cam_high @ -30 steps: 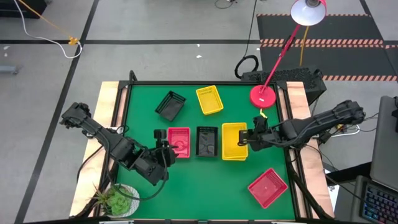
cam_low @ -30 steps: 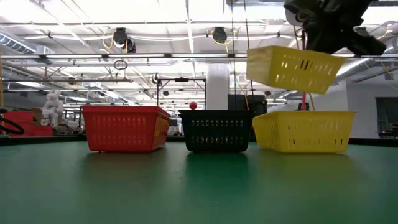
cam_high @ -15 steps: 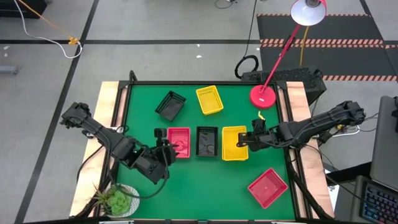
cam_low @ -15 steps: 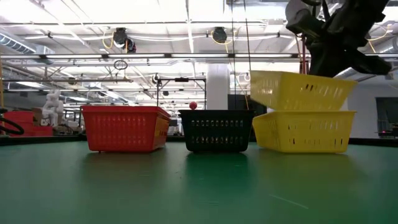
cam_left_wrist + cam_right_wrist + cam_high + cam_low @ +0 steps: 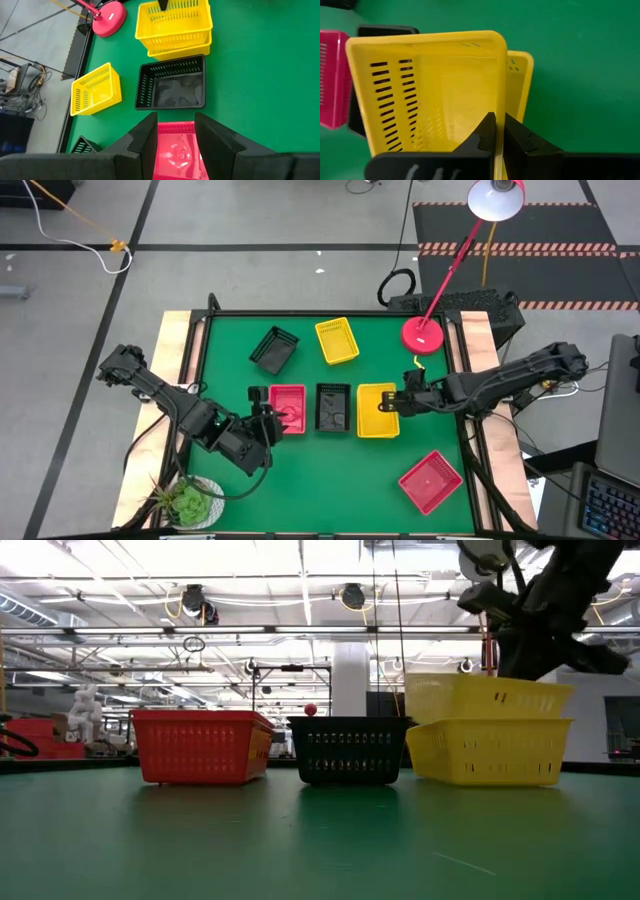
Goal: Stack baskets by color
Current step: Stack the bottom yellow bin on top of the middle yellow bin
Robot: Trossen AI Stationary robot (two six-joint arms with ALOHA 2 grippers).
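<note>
— Down it has come: a second ago the right gripper [image 5: 401, 402] had that yellow basket [image 5: 488, 697] hanging in the air, tilted, and now it sits nested in the yellow basket underneath [image 5: 490, 752], only its upper band showing above the lower rim.

— Has it let go?

— No. From the right wrist view the two fingers [image 5: 487, 131] are pinched together on the basket's near wall, the rim clamped between them. The upper one sits a bit skewed over the lower, not quite square.

— And the row beside it?

— Along the middle of the green table [image 5: 330, 470]: a red basket [image 5: 288, 408], a black basket [image 5: 333, 407] just beside it, then the yellow pair. From table height they stand in a line, red, black, yellow.

— What is the left arm doing?

— Its left gripper [image 5: 173, 131] hangs over the near end of the red basket, fingers apart with the red floor showing between them. They don't touch it.

— The others?

— Toward the far edge, a second black basket [image 5: 273, 348] turned at an angle and a single yellow basket [image 5: 337, 340] near it. Another red basket [image 5: 430, 480] lies well apart at the near right corner. A red lamp base [image 5: 422, 335] stands by the right edge, and a potted plant [image 5: 186, 501] sits off the near left corner.
</note>
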